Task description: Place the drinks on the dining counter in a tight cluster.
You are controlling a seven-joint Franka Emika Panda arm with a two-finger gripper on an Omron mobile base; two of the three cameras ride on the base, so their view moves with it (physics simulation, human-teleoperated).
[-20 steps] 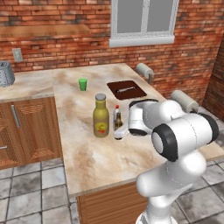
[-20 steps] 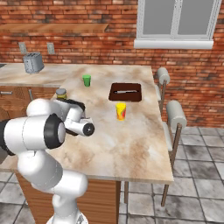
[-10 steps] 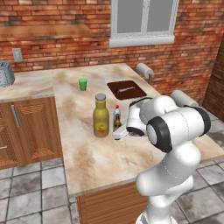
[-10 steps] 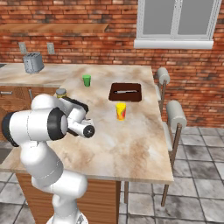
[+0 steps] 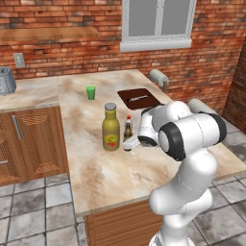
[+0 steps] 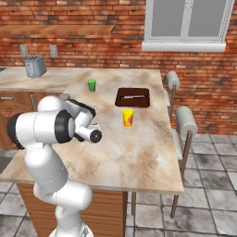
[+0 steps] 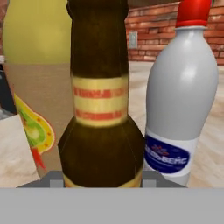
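Since a second ago, the arm has been carried left, bringing the gripper (image 5: 130,142) closer to the yellow bottle (image 5: 111,127). In the hand view the brown bottle (image 7: 101,109) is seen clamped between the closed fingers, upright, with the yellow bottle just beside it on one side and the white bottle (image 7: 181,96) just beside it on the other, all over the dining counter (image 5: 115,168). It should be lowered straight, kept upright, and released only once seated, so that neither neighbour is knocked.
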